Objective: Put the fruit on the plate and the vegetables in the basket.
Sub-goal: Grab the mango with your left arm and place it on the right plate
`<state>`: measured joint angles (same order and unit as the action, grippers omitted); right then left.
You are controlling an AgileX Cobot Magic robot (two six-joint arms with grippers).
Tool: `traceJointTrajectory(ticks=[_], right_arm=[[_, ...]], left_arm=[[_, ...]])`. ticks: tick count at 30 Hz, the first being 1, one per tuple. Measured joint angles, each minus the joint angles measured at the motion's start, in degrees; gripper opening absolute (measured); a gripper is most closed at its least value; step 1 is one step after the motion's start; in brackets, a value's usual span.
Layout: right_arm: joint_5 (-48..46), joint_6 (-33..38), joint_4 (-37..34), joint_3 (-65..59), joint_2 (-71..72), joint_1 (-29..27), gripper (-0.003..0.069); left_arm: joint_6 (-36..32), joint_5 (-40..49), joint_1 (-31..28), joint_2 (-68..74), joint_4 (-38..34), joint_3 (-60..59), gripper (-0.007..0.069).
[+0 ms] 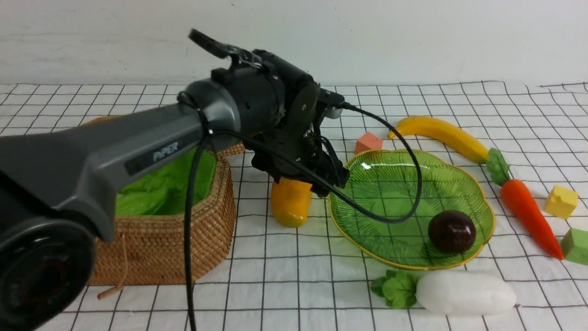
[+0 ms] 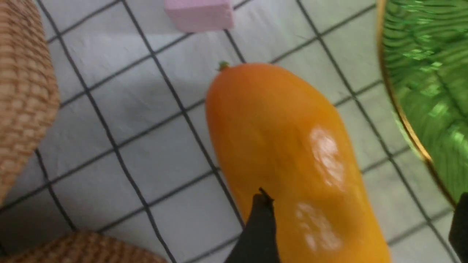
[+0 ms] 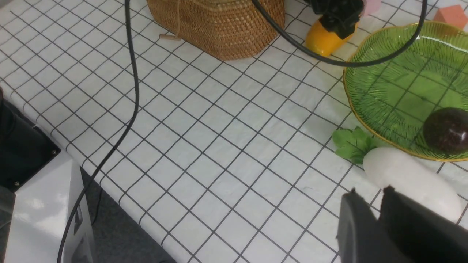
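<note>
My left gripper is open and reaches down over the orange-yellow mango, which lies on the cloth between the basket and the green plate. One finger is above the mango, the other is by the plate's rim. The dark mangosteen sits on the plate. The banana lies behind the plate, the carrot right of it, and the white radish lies in front of it. My right gripper hovers part open and empty near the radish.
Small cubes lie about: orange behind the plate, yellow and green at the far right, pink beyond the mango. The left arm's black cable loops over the plate. The table's front edge shows in the right wrist view.
</note>
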<state>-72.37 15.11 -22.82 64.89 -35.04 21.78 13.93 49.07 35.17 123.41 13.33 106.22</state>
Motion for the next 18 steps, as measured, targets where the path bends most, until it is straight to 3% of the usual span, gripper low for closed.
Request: traceJointTrajectory(ticks=[6, 11, 18], right_arm=[[0.0, -0.2, 0.1, 0.0, 0.0, 0.0, 0.0120], [0.0, -0.2, 0.1, 0.0, 0.0, 0.0, 0.0120], [0.0, -0.2, 0.0, 0.0, 0.0, 0.0, 0.0122]], left_arm=[[5.0, -0.7, 0.0, 4.8, 6.7, 1.0, 0.0642], [6.7, -1.0, 0.0, 7.3, 8.0, 1.4, 0.0522], [6.3, 3.5, 0.3, 6.4, 8.0, 2.8, 0.0524]])
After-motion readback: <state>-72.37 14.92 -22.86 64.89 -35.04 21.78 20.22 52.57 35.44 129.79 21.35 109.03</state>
